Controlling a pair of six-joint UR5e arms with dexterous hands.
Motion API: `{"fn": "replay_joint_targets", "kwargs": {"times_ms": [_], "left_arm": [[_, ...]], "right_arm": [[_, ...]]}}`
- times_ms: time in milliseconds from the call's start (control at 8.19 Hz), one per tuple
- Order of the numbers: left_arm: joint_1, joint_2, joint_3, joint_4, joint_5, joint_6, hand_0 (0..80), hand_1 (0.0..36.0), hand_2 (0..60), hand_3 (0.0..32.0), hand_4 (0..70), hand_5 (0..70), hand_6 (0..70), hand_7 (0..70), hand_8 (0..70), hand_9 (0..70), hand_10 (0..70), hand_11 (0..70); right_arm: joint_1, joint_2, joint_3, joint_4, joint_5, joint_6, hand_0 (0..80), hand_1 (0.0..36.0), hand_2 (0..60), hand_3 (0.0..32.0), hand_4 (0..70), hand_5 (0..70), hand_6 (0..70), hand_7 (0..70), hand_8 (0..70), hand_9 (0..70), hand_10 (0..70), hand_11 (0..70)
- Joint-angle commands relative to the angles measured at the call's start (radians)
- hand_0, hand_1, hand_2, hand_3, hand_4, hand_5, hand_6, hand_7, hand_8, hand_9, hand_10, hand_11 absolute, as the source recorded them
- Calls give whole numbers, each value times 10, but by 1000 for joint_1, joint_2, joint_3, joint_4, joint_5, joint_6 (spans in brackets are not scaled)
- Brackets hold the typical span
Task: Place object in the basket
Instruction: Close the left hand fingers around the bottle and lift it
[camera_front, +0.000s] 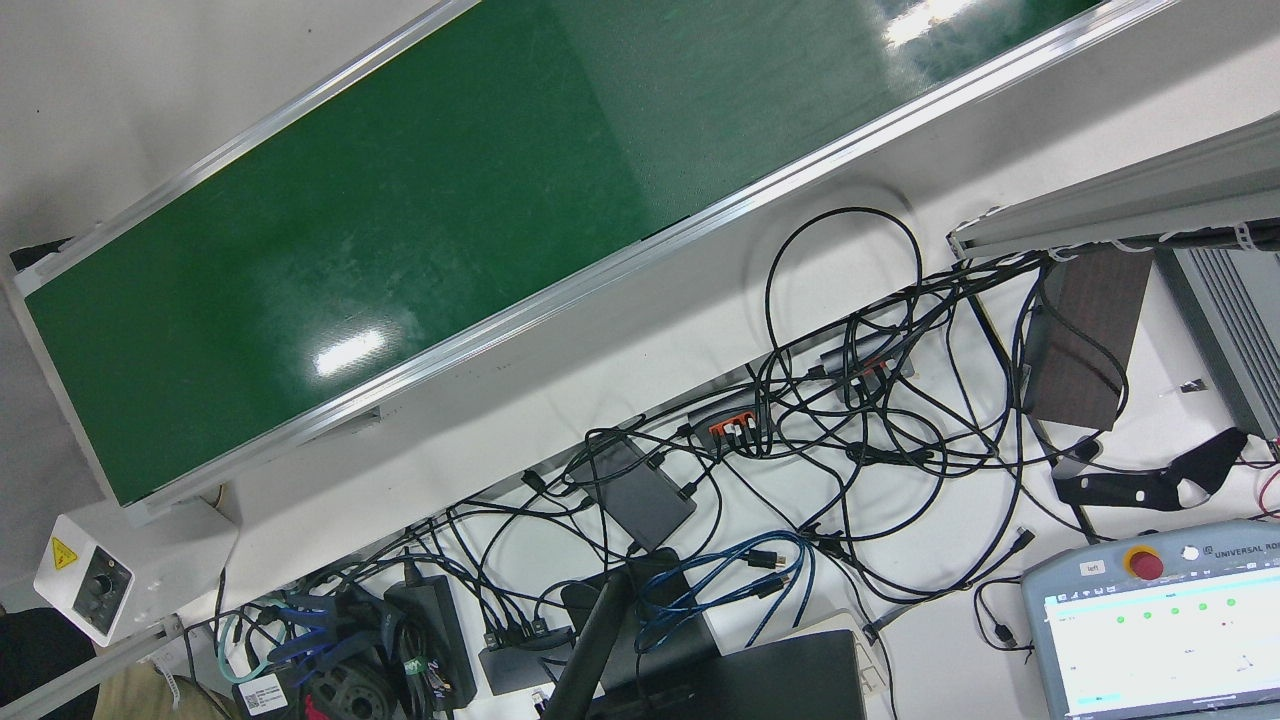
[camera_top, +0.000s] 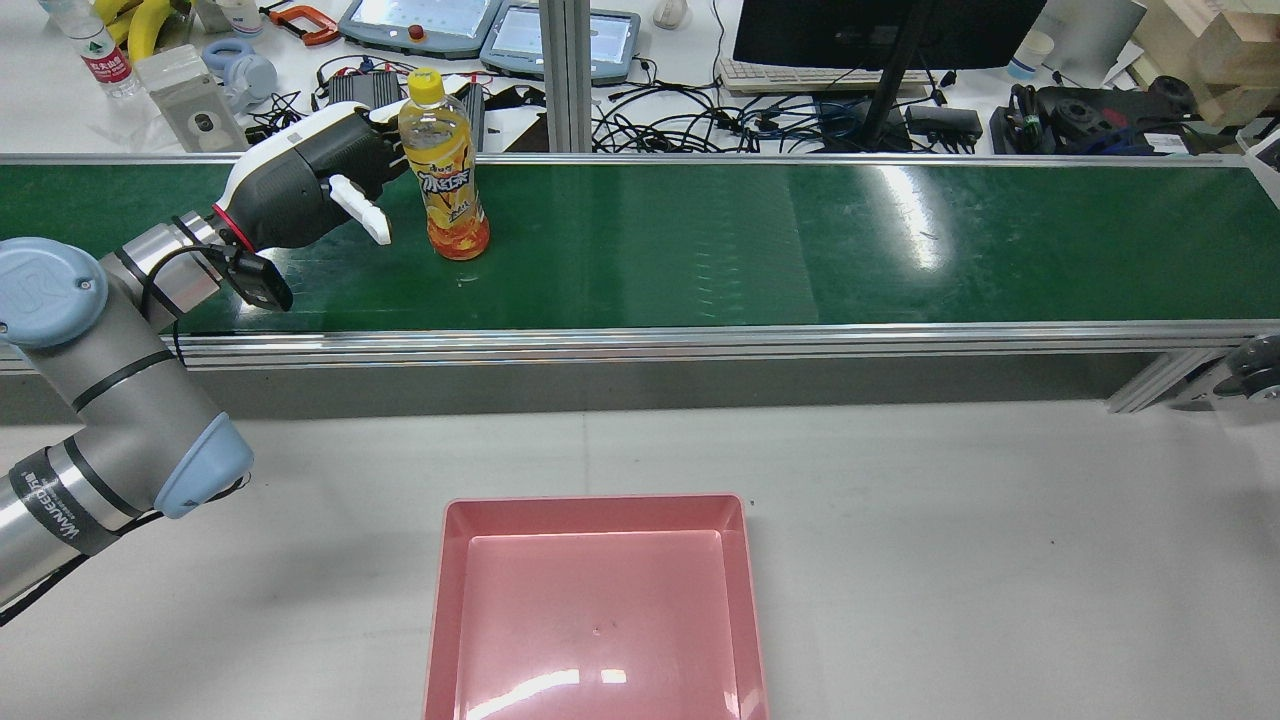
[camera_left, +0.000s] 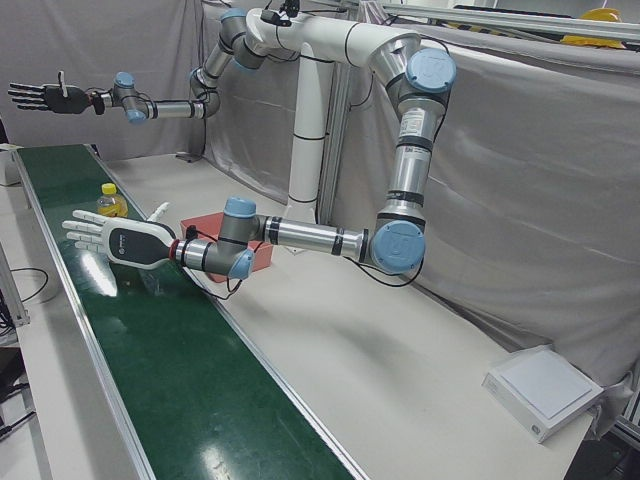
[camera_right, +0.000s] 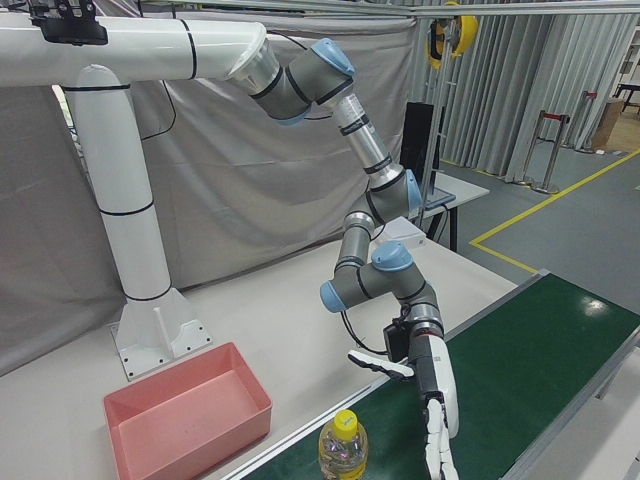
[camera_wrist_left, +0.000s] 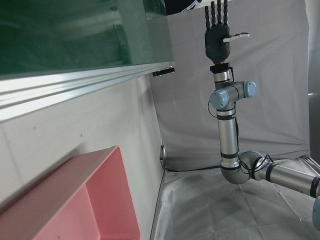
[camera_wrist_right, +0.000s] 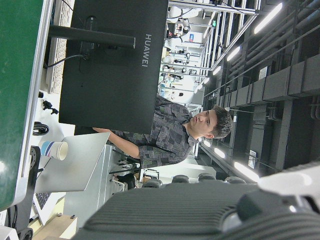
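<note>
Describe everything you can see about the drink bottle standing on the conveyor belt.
The drink bottle is clear plastic with a yellow screw cap, orange liquid visible low down, and an orange and yellow printed label around its middle. It stands upright on the green conveyor belt, about midway across the belt's width in the rear view. The left hand is right beside it with fingers spread, open; whether any finger touches the bottle cannot be told. It is not yet in the pink basket.
</note>
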Motion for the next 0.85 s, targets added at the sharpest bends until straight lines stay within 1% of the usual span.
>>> {"fn": "replay_joint_targets", "kwargs": {"times_ms": [0,122,244,366,489,611,733], "left_arm": [[2,-5,6,-3,0,-13,515,73,0,0,178,129,0,0,77,130,111,173],[2,-6,6,17,2,-12,532,110,0,0,224,170,0,0,95,155,155,238],[2,-8,6,66,0,-6,565,153,47,0,528,309,59,153,202,310,406,624],[-27,-8,-4,77,-3,-9,609,148,211,0,700,700,575,700,603,700,700,700],[-60,-12,-38,89,-2,-12,593,184,462,0,700,700,700,700,700,700,700,700],[-62,-6,-132,155,-3,-1,586,189,498,0,700,700,700,700,700,700,700,700],[-58,-8,-164,166,-3,-2,578,176,472,0,700,700,700,700,700,700,700,700]], "right_arm": [[0,-1,1,1,0,0,0,0,0,0,0,0,0,0,0,0,0,0],[0,0,0,1,0,0,0,0,0,0,0,0,0,0,0,0,0,0],[0,0,1,0,0,0,0,0,0,0,0,0,0,0,0,0,0,0],[0,0,0,0,0,0,0,0,0,0,0,0,0,0,0,0,0,0],[0,0,1,1,0,0,0,0,0,0,0,0,0,0,0,0,0,0],[0,0,0,0,0,0,0,0,0,0,0,0,0,0,0,0,0,0],[0,0,0,0,0,0,0,0,0,0,0,0,0,0,0,0,0,0]]}}
